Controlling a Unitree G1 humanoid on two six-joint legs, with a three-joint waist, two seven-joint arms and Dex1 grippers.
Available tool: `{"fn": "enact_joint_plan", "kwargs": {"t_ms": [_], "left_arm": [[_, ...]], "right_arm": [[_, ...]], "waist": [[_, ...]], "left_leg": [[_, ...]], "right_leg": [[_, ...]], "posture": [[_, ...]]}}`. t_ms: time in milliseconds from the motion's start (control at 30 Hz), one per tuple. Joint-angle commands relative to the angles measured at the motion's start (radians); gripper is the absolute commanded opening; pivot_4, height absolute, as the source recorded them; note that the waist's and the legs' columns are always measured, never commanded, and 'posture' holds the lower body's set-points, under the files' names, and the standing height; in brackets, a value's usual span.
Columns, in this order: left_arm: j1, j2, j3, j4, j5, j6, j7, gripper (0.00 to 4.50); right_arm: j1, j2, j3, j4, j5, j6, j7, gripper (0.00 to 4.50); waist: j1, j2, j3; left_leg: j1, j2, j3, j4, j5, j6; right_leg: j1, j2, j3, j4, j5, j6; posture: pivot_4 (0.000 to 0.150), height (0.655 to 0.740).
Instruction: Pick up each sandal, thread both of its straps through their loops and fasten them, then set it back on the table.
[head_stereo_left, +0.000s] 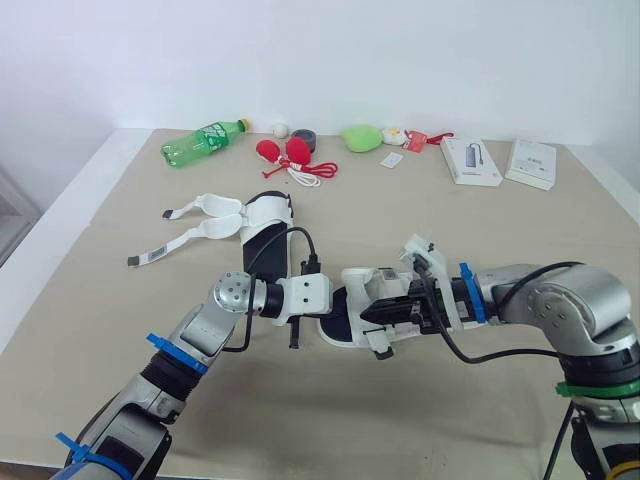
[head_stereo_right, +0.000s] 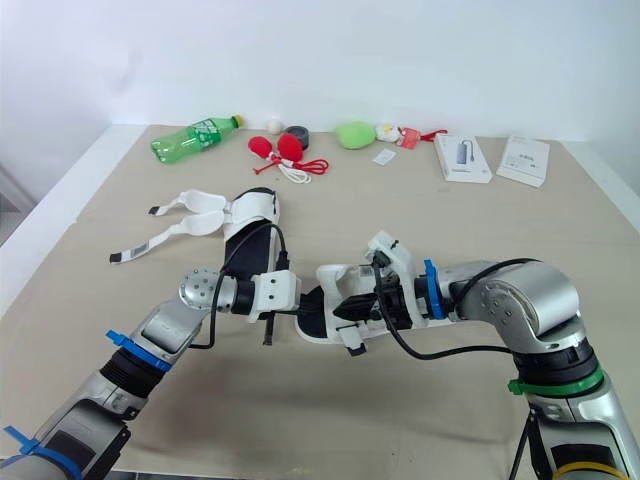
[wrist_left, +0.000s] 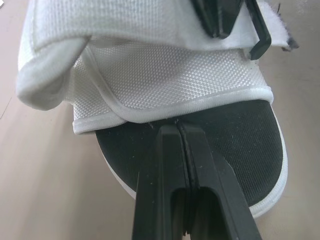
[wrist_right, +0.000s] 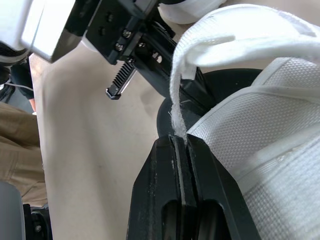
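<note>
One white sandal with a black insole (head_stereo_left: 343, 330) lies on the table's middle between both grippers. My left gripper (head_stereo_left: 330, 303) comes in from the left. Its fingers (wrist_left: 170, 165) are pressed together at the hem where the white mesh upper (wrist_left: 165, 75) meets the insole (wrist_left: 235, 145). My right gripper (head_stereo_left: 368, 314) comes in from the right, shut on the edge of a white strap (wrist_right: 200, 45) that loops up over it. The second sandal (head_stereo_left: 264, 232) lies flat further back on the left, with its two straps (head_stereo_left: 200, 220) spread loose over the table.
Along the back of the table (head_stereo_left: 420, 220) lie a green bottle (head_stereo_left: 203, 143), red items with a cord (head_stereo_left: 287, 153), a dark tape roll (head_stereo_left: 303, 137), a green plush (head_stereo_left: 362, 137) and two white boxes (head_stereo_left: 470, 160) (head_stereo_left: 531, 163). Cables hang from both wrists.
</note>
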Motion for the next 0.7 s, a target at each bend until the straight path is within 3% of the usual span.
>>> {"fn": "enact_joint_plan", "kwargs": {"t_ms": [33,100,133,267,400,567,700], "left_arm": [[0.008,0.002,-0.025,0.019,0.02,0.006,-0.003,0.0],[0.011,0.002,-0.027,0.015,0.019,0.007,-0.004,0.0],[0.012,0.003,-0.027,0.013,0.019,0.007,-0.005,0.0],[0.014,0.007,-0.027,0.008,0.018,0.007,-0.01,0.0],[0.013,0.01,-0.026,0.01,0.017,0.007,-0.012,0.0],[0.006,0.018,-0.022,0.026,0.015,-0.003,-0.02,0.0],[-0.022,0.025,-0.011,0.066,0.018,-0.023,-0.027,0.0]], "right_arm": [[0.022,-0.013,-0.053,-0.054,0.032,0.007,-0.011,0.09],[0.035,-0.051,-0.056,-0.085,0.059,0.011,0.027,0.09],[0.039,-0.077,-0.051,-0.103,0.064,-0.003,0.055,0.71],[0.034,-0.137,-0.096,-0.094,0.094,-0.042,0.114,2.03],[0.062,-0.228,-0.168,-0.053,0.134,-0.056,0.21,3.78],[0.26,-0.339,-0.204,-0.109,0.135,-0.114,0.302,3.78],[0.38,-0.281,-0.167,-0.169,0.05,-0.226,0.217,3.78]], "waist": [[0.001,0.0,0.0],[0.001,0.0,0.0],[0.001,0.0,0.0],[0.001,0.0,0.0],[0.001,0.0,0.0],[0.002,0.0,0.0],[0.0,0.0,0.0]], "left_leg": [[0.0,0.0,0.0,0.0,0.0,0.0],[0.0,0.0,-0.001,0.0,0.0,0.0],[-0.001,0.0,0.0,0.0,0.0,0.0],[0.0,-0.001,-0.001,0.0,0.0,0.0],[0.0,-0.001,-0.001,0.0,0.0,0.0],[0.0,-0.001,-0.001,-0.001,-0.001,0.001],[0.001,0.001,-0.002,-0.001,-0.001,0.001]], "right_leg": [[0.0,0.0,0.0,0.0,0.0,0.0],[0.0,0.0,-0.001,0.0,0.0,0.0],[0.0,0.0,-0.001,0.0,0.0,0.0],[0.0,0.0,0.0,0.0,-0.001,0.0],[0.0,0.0,-0.001,0.0,-0.001,0.0],[0.001,-0.001,-0.001,-0.001,-0.003,0.0],[0.002,0.003,-0.001,0.0,-0.003,0.002]], "posture": [[0.15,0.74],[0.15,0.74],[0.15,0.74],[0.15,0.74],[0.15,0.74],[0.15,0.74],[0.15,0.74]]}}
